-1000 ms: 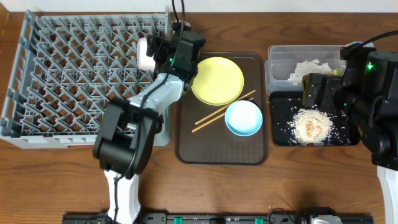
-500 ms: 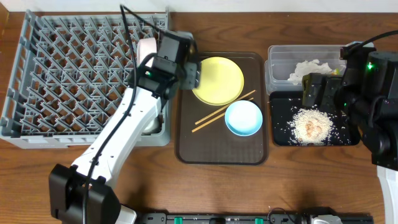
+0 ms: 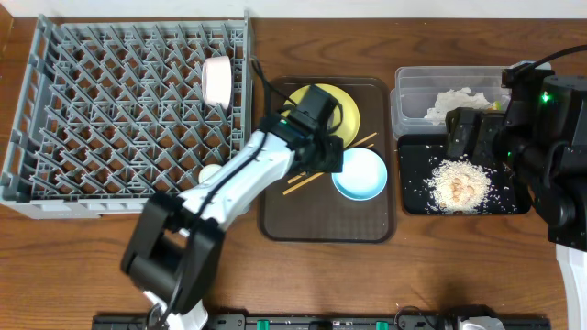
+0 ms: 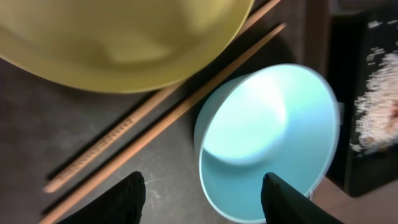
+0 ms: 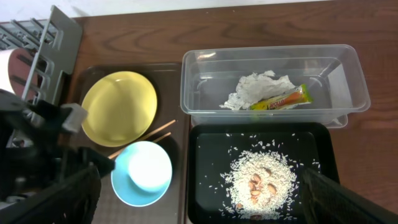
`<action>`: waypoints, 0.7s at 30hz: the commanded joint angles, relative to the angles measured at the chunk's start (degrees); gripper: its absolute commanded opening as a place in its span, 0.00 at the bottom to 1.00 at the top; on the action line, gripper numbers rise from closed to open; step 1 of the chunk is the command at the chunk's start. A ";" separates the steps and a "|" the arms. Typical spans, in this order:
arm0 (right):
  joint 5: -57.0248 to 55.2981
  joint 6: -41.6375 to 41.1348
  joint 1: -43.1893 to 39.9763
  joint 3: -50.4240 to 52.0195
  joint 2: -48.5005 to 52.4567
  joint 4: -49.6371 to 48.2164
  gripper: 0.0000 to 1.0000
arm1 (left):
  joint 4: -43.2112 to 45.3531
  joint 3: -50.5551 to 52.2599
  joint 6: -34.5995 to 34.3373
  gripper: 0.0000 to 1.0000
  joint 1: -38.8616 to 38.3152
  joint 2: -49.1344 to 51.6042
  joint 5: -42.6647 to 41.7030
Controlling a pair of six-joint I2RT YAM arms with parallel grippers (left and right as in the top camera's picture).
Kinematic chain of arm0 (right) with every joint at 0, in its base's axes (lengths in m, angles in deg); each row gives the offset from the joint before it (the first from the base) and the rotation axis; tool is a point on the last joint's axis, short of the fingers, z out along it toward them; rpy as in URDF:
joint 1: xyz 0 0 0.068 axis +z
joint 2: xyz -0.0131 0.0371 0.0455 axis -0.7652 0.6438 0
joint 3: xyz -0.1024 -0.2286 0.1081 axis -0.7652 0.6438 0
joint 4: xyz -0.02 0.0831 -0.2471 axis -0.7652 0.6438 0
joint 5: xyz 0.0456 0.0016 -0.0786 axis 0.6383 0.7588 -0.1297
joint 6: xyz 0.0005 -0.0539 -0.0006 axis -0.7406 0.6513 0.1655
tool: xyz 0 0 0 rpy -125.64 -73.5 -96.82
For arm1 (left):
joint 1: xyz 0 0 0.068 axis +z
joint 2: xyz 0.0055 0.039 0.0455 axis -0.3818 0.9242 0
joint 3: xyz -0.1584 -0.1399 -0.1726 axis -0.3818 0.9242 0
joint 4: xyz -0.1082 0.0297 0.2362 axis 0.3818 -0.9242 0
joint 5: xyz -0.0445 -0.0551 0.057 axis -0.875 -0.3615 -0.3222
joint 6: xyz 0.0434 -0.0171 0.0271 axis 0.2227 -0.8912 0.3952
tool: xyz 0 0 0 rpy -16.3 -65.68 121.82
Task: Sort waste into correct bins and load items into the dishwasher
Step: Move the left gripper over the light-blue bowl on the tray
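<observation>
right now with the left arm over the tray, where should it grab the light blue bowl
Pinch the rim of the light blue bowl from straight above, with one of the fingers inside and one outside the thin wall. It sits upright and open, so the rim is exposed. I'd pick the side away from the chopsticks, which lie close along its other edge.

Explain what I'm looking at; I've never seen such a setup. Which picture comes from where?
Two robot arms work at a wooden table. One picture looks down from above; the other two come from cameras on each wrist. The left gripper is open and empty above a light blue bowl, chopsticks and a yellow plate on a brown tray. The right gripper is open and empty too, above a clear tub holding a napkin and a green-and-yellow wrapper, and a black tray with rice scraps. A white bowl sits in the grey dish rack.
</observation>
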 commanded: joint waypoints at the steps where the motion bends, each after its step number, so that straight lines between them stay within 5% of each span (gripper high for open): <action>1: -0.44 -0.22 -0.52 -0.20 0.07 0.04 0.99 | -0.15 0.66 -6.47 0.60 -0.24 3.72 -0.70; 13: -0.44 -0.24 -0.52 -0.20 0.07 0.04 0.99 | 1.14 0.66 -9.86 0.38 -3.19 6.23 -0.63; 21: -0.44 -0.22 -0.52 -0.20 0.07 0.04 0.99 | 1.57 0.66 -15.87 0.38 -6.27 6.27 7.76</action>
